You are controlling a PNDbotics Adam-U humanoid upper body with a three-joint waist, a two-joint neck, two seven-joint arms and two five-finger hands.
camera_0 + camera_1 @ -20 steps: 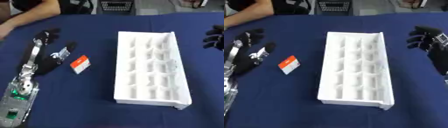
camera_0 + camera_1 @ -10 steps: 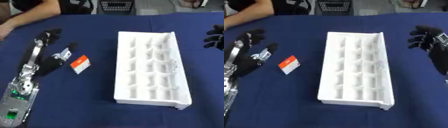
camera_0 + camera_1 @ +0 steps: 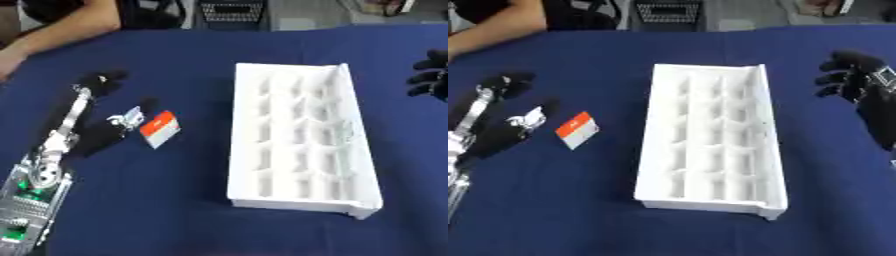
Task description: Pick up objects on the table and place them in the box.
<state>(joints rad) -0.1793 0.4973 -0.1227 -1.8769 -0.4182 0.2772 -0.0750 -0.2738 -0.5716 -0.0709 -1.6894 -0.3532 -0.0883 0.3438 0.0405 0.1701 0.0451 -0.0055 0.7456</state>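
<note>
The left eye view shows a dark blue table (image 3: 192,210) with a long white box (image 3: 297,145) standing in its middle, divided into many small square compartments, and every compartment that can be seen holds nothing. To the left of the box, apart from it, lies a small flat packet (image 3: 158,129), orange on one part and white on the other, tilted on the cloth. Just beside the packet, on its left, there is the small silver-white metal part of the left hand's thumb. The left hand (image 3: 101,81) is above and to the left of the packet, near it but not touching it. Its black fingers are spread and relaxed and they hold nothing, and its silver forearm runs down to the lower left corner of the view. The right hand (image 3: 852,75) shows best in the right eye view, at the right edge, well apart from the box and far from the packet. Its black fingers are also spread in a released way, with nothing between them. At the far left edge of the table a person's bare arm (image 3: 61,30) rests on the cloth, touching none of the things.
</note>
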